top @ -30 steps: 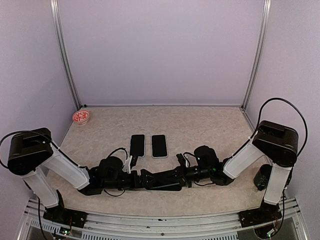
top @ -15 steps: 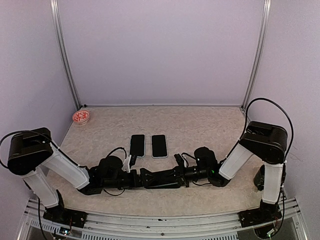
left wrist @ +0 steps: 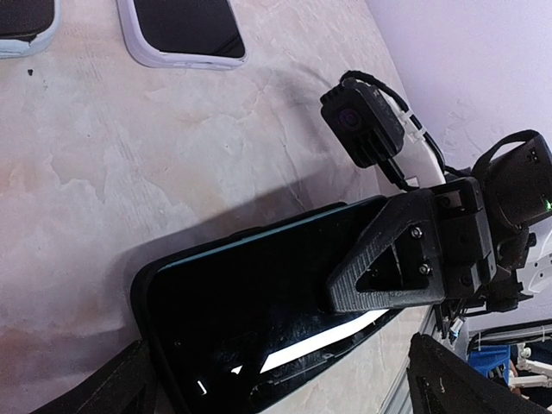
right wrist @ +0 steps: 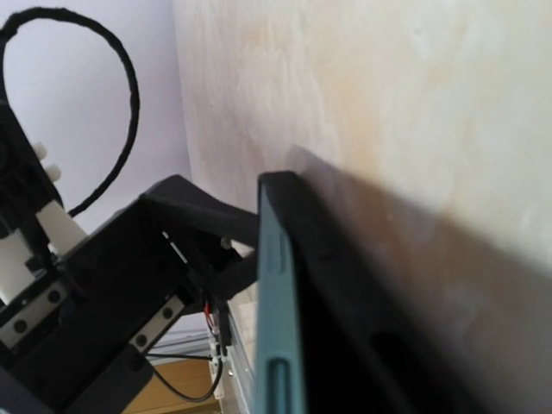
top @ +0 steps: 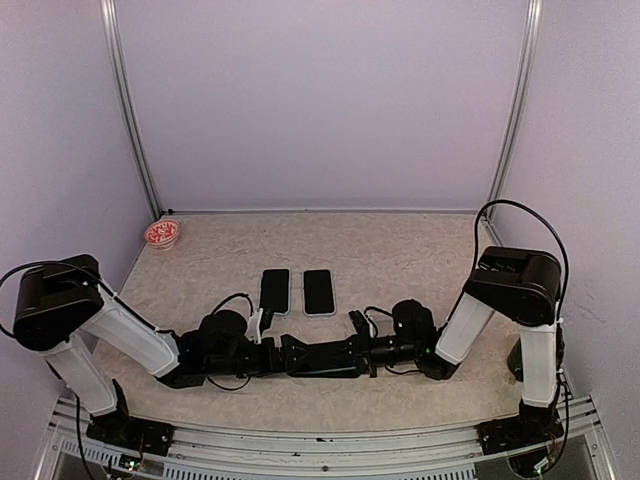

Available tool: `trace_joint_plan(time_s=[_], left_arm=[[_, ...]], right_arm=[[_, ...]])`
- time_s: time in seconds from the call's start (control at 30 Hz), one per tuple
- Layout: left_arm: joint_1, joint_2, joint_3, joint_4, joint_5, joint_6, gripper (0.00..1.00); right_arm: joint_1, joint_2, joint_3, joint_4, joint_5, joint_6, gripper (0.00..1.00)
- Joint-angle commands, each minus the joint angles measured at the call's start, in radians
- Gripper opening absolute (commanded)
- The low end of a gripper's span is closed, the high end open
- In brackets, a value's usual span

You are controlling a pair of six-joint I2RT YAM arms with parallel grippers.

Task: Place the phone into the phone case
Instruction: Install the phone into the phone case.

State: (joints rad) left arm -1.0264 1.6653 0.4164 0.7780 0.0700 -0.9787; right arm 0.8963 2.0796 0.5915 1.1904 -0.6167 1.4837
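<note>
A black phone (top: 325, 358) with a teal edge lies low over the table between my two grippers, seated in a black phone case (left wrist: 143, 297). My left gripper (top: 290, 355) is open; its fingers (left wrist: 128, 388) stand either side of the case's near end, with table showing past the right edge. My right gripper (top: 356, 351) comes from the opposite end. One of its fingers (left wrist: 388, 259) lies flat on the screen, and the other is hidden under the phone. In the right wrist view the teal edge (right wrist: 280, 328) fills the middle, edge-on.
Two other phones in white cases (top: 275, 290) (top: 318, 291) lie side by side just beyond the grippers, and also show in the left wrist view (left wrist: 181, 30). A small red-patterned bowl (top: 161, 234) sits at the far left corner. The table's front edge is close in front of the phone.
The right arm's upper links have swung left and its gripper has pushed slightly left along the phone. The left arm and the phone have barely moved.
</note>
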Motion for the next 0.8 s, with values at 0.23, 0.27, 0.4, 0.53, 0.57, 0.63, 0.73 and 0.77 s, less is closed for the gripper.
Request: trace_joint_plan(time_s=[0.23, 0.27, 0.4, 0.53, 0.57, 0.63, 0.73, 0.77], left_arm=[[-0.012, -0.142, 0.030, -0.163, -0.004, 0.048, 0.99], [-0.013, -0.159, 0.025, -0.177, -0.010, 0.047, 0.99], [-0.015, -0.223, 0.016, -0.283, -0.062, 0.044, 0.99], [-0.012, -0.256, 0.013, -0.351, -0.105, 0.046, 0.99], [-0.014, -0.255, 0.009, -0.350, -0.103, 0.046, 0.99], [-0.014, -0.249, 0.004, -0.322, -0.084, 0.042, 0.99], [-0.015, -0.230, 0.005, -0.265, -0.040, 0.037, 0.99], [-0.015, -0.223, 0.009, -0.250, -0.029, 0.037, 0.99]], right_arm=[[0.033, 0.008, -0.067, 0.210, -0.057, 0.074, 0.00], [0.030, 0.007, -0.070, 0.220, -0.056, 0.076, 0.00], [0.023, -0.008, -0.079, 0.230, -0.048, 0.065, 0.00], [0.018, -0.024, -0.081, 0.245, -0.048, 0.058, 0.00], [0.015, -0.030, -0.081, 0.245, -0.048, 0.055, 0.00], [0.012, -0.047, -0.080, 0.244, -0.050, 0.043, 0.00], [0.012, -0.072, -0.077, 0.242, -0.060, 0.024, 0.00], [0.012, -0.084, -0.076, 0.242, -0.062, 0.017, 0.00]])
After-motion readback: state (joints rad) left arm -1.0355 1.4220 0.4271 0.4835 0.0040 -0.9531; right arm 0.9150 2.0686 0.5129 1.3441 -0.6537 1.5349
